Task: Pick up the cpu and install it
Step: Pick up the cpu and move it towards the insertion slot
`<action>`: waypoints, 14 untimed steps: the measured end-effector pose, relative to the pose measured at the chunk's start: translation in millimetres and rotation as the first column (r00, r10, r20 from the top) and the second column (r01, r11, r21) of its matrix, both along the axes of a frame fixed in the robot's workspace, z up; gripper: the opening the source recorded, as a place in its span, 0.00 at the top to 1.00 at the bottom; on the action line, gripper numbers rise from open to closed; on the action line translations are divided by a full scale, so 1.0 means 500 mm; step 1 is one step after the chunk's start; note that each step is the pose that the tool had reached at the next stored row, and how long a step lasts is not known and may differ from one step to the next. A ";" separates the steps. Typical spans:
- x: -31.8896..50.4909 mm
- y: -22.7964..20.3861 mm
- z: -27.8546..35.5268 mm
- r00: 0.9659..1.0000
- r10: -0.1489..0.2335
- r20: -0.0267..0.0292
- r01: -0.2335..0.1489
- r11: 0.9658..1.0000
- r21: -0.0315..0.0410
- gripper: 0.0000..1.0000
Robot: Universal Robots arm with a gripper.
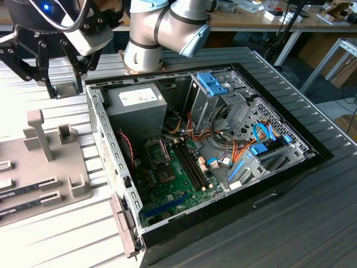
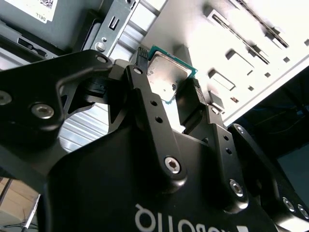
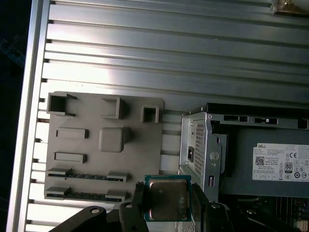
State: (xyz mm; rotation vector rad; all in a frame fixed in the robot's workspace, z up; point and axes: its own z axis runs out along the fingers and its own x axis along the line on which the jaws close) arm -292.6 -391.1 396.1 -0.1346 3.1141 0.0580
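Cpu [image 2: 168, 73] is pinched by its edges in the gripper [image 2: 168, 78]; we record it aloft near the grey fixture tray [image 3: 147, 157] and open computer case [image 3: 198, 145].

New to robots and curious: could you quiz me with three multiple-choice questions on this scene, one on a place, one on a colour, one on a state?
1. Where is the cpu? A in a drawer; B between the fingers; C in a person's hand.
2. Its rim's colour? A green; B red; C yellow.
3. The computer case is? A closed; B upside down; C open.
Answers: B, both wrist views show the fingers clamping it; A, green edges its metal top; C, the motherboard shows in the exterior view.
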 end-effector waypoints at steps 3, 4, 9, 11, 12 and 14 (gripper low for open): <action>0.002 0.0000 0.000 1.000 0.000 0.000 0.000 1.000 0.000 0.53; 0.003 0.0000 0.000 1.000 0.000 0.000 0.000 1.000 0.000 0.53; 0.008 0.0000 0.000 1.000 0.000 0.000 0.000 1.000 0.000 0.53; 0.010 0.0000 0.000 1.000 0.000 0.000 0.000 1.000 0.000 0.53; 0.012 0.0000 -0.001 1.000 0.000 0.000 0.000 1.000 0.000 0.53; 0.014 0.0000 -0.001 1.000 0.000 0.000 0.000 1.000 0.000 0.53</action>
